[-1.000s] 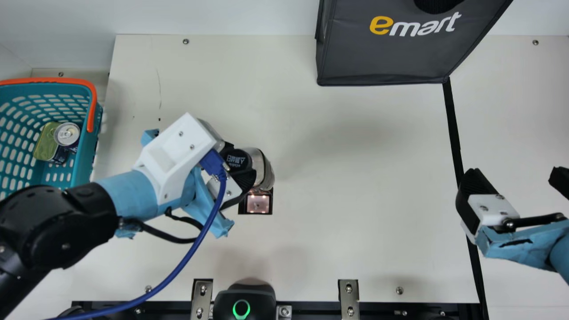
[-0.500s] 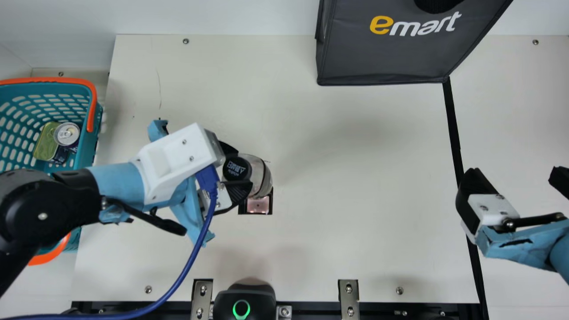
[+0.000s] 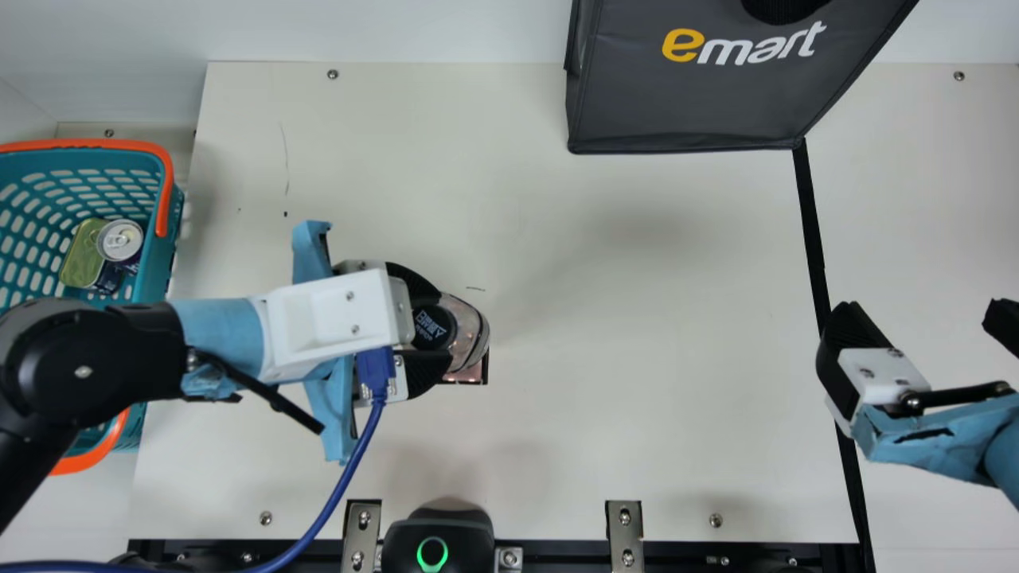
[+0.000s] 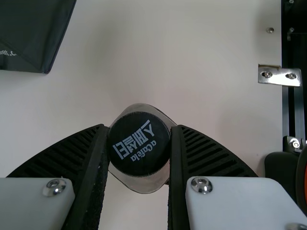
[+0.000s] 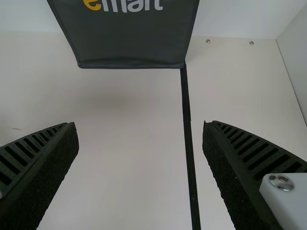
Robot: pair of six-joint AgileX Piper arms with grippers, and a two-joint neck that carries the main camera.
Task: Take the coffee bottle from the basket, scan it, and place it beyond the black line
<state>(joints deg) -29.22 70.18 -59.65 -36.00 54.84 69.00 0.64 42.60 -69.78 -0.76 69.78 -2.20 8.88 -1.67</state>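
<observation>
Black cap (image 3: 434,327) of the coffee bottle (image 3: 470,334): found pinched between the ribbed fingers (image 4: 91,177) of the left gripper (image 3: 436,326), at 8 o'clock from the main view's centre. Clear body below the cap, partly overlapping the lit window (image 3: 478,371) towards 7 o'clock; contact with the table (image 3: 637,414): cannot tell. Basket (image 3: 156,286) at 9 o'clock, holding a silver-topped can (image 3: 120,240) beside a green-topped tin (image 3: 82,253). Right gripper (image 3: 923,318) at 3 o'clock, fingers spread wide with nothing between; black line (image 3: 812,231) running from 2 to 4 o'clock, seen through that gap in the right wrist view. Bottle on the basket's side of the line, well apart from it. Dark grey bag (image 3: 692,95) at 1 o'clock.
</observation>
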